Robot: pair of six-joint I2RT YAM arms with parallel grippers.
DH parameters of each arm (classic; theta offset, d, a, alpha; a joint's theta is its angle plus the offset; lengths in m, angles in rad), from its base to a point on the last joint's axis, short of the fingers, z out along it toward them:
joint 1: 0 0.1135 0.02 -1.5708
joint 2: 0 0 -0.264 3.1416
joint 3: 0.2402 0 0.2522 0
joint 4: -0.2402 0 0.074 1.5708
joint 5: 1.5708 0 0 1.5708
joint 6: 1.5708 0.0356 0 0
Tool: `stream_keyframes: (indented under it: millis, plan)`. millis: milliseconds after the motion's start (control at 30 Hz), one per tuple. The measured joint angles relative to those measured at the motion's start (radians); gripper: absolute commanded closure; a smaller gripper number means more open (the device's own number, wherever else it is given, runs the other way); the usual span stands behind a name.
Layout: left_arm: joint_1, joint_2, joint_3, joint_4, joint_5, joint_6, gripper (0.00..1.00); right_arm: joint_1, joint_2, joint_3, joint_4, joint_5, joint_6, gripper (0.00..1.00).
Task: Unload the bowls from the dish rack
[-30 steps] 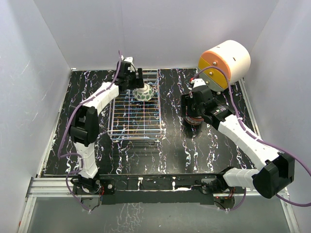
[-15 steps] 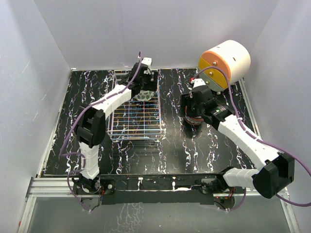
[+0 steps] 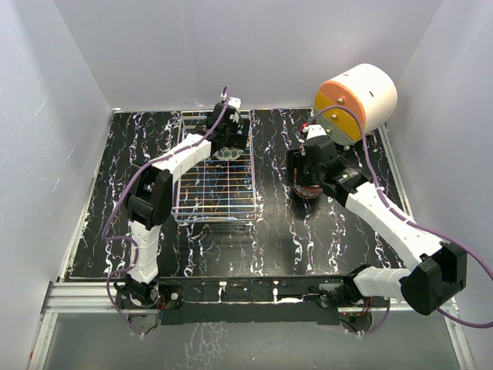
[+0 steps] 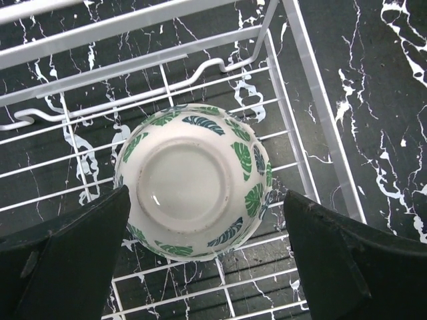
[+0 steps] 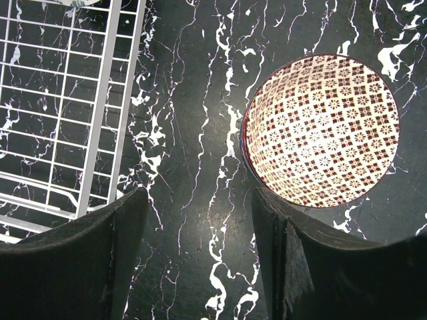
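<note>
one upturned green-leaf ceramic bowl [image 4: 193, 177] in the silver wire rack [image 4: 325, 110] — left claw [image 4: 207, 197] wide open astride it, empty, should next descend and close; right claw [image 5: 199, 197] open, empty.

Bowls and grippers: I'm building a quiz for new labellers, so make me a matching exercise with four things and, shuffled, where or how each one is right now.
Things
1. green-leaf bowl
2. red-patterned bowl
3. left gripper
4. right gripper

Places or states
A. open, over bare table between the dish rack and a bowl
B. upside down in the dish rack
C. open, one finger on each side of a bowl
D. on the table, outside the dish rack

Pairs: 1-B, 2-D, 3-C, 4-A.
</note>
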Motion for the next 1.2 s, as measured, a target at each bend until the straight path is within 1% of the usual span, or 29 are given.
stream_keyframes:
  millis: [33,133,333,533,633,867,1000,1133,1167,1200]
  plan:
    - [0.0,0.001,0.005,0.0,0.0,0.002,0.1,0.0,0.0,0.0,0.0,0.0,0.0,0.34]
    - [0.0,0.001,0.014,0.002,-0.003,0.003,0.14,0.0,0.0,0.0,0.0,0.002,0.0,0.34]
    - [0.0,0.006,0.014,0.002,-0.006,0.005,0.14,0.0,0.0,-0.001,0.0,0.015,0.0,0.34]
    - [0.0,0.018,0.014,-0.002,-0.018,0.012,0.2,0.0,0.0,-0.001,0.0,0.015,0.0,0.34]
    - [0.0,0.018,0.014,-0.003,-0.018,0.01,0.27,0.0,0.0,-0.002,0.0,0.015,-0.001,0.34]
    - [0.0,0.019,0.016,0.005,-0.018,0.003,0.51,0.0,0.0,-0.015,0.001,0.016,0.0,0.34]
    - [0.0,0.019,0.02,0.014,-0.018,0.001,0.59,0.0,-0.001,-0.016,0.0,0.019,0.0,0.34]
    - [0.0,0.027,0.02,-0.003,-0.018,0.002,0.6,0.0,-0.002,-0.016,0.0,0.019,0.0,0.34]
    - [0.0,0.031,0.02,-0.006,-0.018,0.002,0.6,0.0,-0.002,-0.016,0.001,0.019,0.0,0.34]
    - [0.0,0.033,0.02,-0.008,-0.017,0.002,0.57,0.0,-0.002,-0.016,0.0,0.019,0.0,0.34]
